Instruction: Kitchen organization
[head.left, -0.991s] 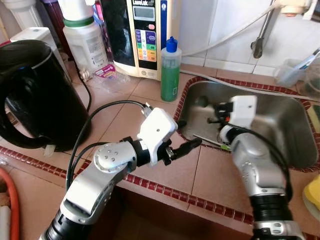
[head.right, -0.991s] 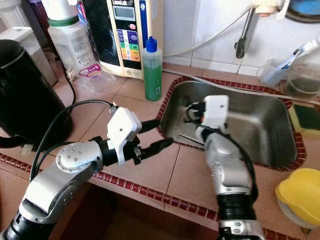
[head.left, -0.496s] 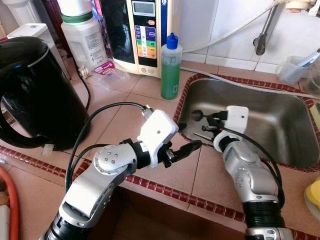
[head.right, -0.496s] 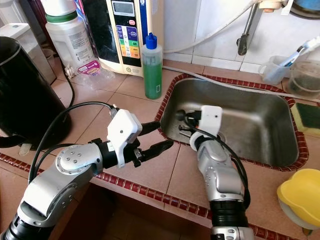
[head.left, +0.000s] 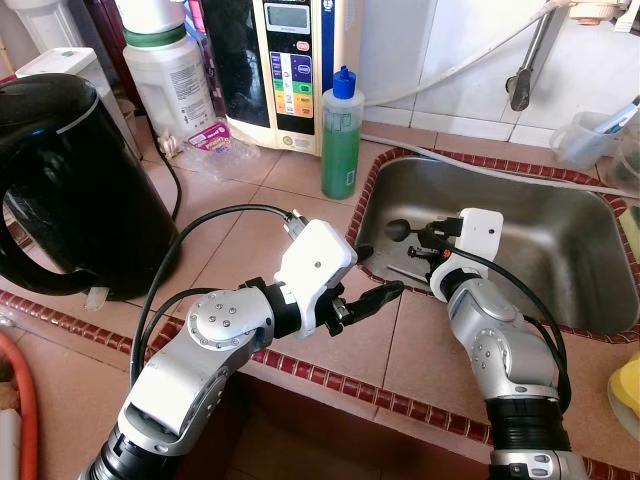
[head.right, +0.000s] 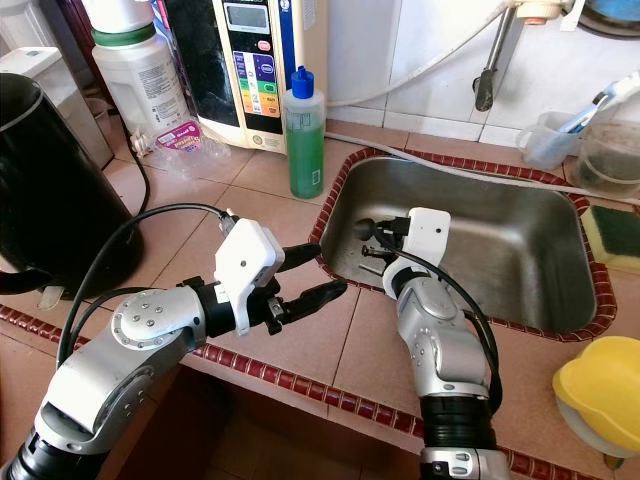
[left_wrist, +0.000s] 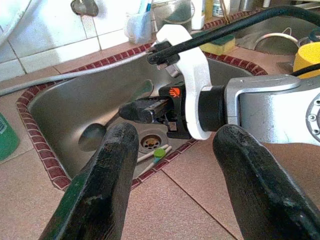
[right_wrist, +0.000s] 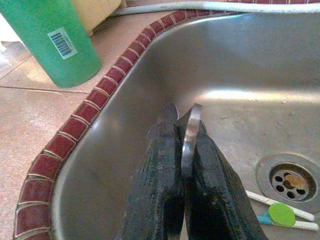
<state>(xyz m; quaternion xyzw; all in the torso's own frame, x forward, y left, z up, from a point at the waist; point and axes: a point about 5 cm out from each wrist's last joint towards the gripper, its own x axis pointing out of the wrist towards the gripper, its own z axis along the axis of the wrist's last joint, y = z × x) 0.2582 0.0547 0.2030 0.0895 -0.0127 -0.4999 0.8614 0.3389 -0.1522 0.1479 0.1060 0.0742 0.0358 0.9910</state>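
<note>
R gripper (right_wrist: 182, 150) sits centre frame over the steel sink (head.left: 560, 250), fingers pinched on a metal spoon (right_wrist: 190, 135), bowl end poking out toward the sink's left wall. L gripper (head.left: 375, 275) hovers lower centre over the tiled counter (head.left: 250, 200) just beside the sink rim, fingers spread, holding nothing. Green bottle (head.left: 341, 135) stands upper centre; black kettle (head.left: 70, 180) at left; green-tipped sticks (right_wrist: 282, 215) lie by the drain

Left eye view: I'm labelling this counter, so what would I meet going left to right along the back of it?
Black electric kettle → white plastic jug with green band → cream water purifier with coloured buttons → green squeeze bottle with blue cap → stainless steel sink.
</note>
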